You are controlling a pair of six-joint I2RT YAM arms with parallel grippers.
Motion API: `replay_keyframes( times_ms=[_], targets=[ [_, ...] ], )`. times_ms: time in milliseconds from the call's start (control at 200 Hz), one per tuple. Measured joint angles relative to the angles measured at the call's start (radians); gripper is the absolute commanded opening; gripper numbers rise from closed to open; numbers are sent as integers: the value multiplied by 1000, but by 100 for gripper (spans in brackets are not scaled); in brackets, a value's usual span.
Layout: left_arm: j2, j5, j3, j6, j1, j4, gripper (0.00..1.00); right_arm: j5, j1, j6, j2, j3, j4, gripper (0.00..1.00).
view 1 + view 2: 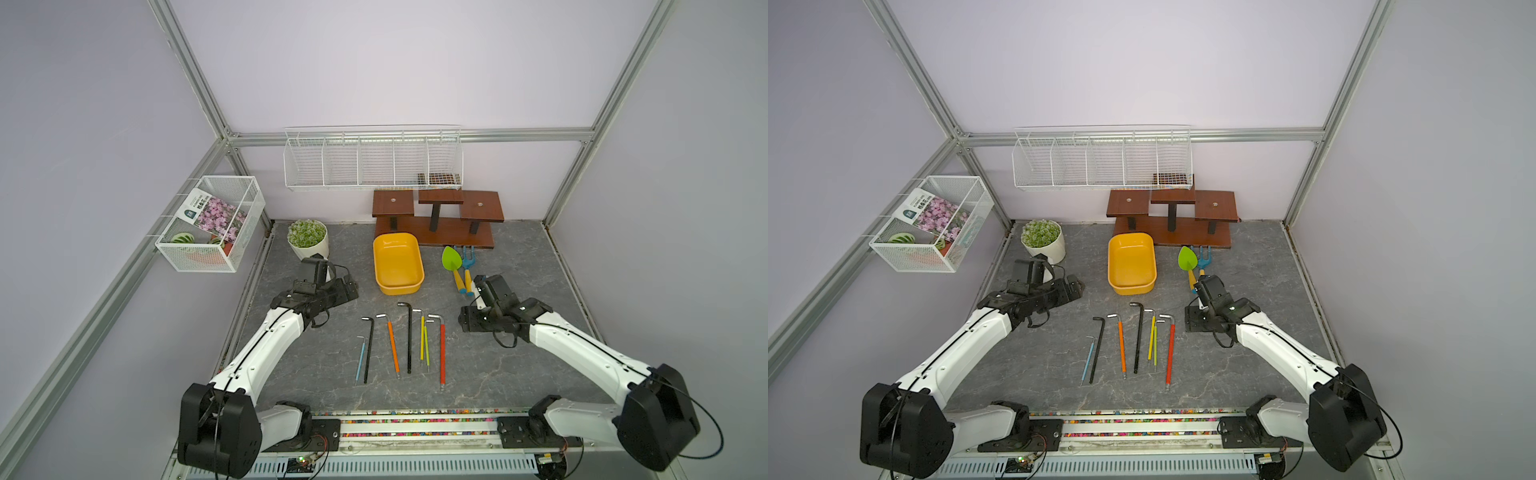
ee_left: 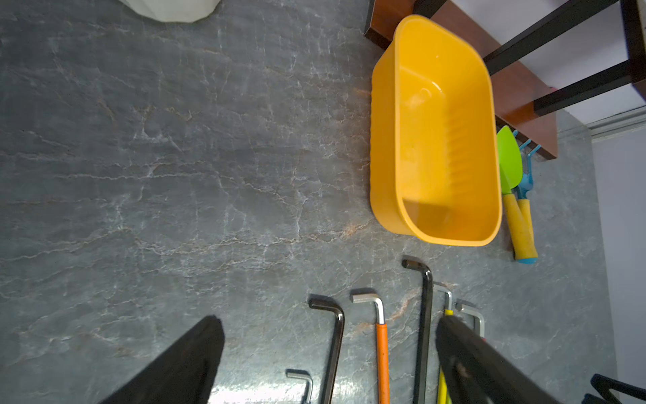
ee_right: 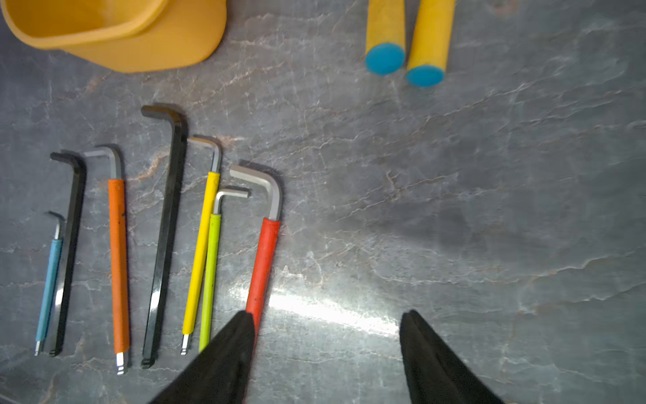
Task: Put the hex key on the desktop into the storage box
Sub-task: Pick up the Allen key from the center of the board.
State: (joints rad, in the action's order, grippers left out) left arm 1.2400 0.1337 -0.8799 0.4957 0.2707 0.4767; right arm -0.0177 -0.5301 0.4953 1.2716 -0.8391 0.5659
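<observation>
Several hex keys lie side by side on the dark marbled desktop (image 1: 316, 374): blue (image 1: 360, 361), black (image 1: 368, 353), orange (image 1: 393, 347), a long black one (image 1: 409, 340), yellow (image 1: 422, 340), lime (image 1: 427, 351) and red (image 1: 442, 353). The yellow storage box (image 1: 398, 266) stands empty just behind them. My right gripper (image 3: 325, 314) hovers open right of the row, over bare desktop. One of its fingers (image 3: 230, 349) overlaps the red key (image 3: 264, 259). My left gripper (image 2: 328, 321) is open, raised and left of the box (image 2: 433, 140), with nothing between its jaws.
A green trowel (image 1: 451, 262) and a blue fork (image 1: 468, 262) lie right of the box, near my right wrist. A brown wooden stand (image 1: 436, 220) and a potted plant (image 1: 308, 239) line the back. Wire baskets hang on the rear wall (image 1: 374, 162) and the left wall (image 1: 212, 224).
</observation>
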Motion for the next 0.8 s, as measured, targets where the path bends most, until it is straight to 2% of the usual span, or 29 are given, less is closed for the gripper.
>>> replay_keyframes(
  times_ms=[240,665,800],
  targets=[
    [-10,-13,58,-4,0,-25,99,8,-66,58,108,-5,-13,70],
    [-24,-32,139,-21,0,-111,99,-18,-169,100,299,-109,-18,67],
    [-18,-32,151,-27,0,-124,99,-35,-198,103,366,-158,0,59]
  ],
)
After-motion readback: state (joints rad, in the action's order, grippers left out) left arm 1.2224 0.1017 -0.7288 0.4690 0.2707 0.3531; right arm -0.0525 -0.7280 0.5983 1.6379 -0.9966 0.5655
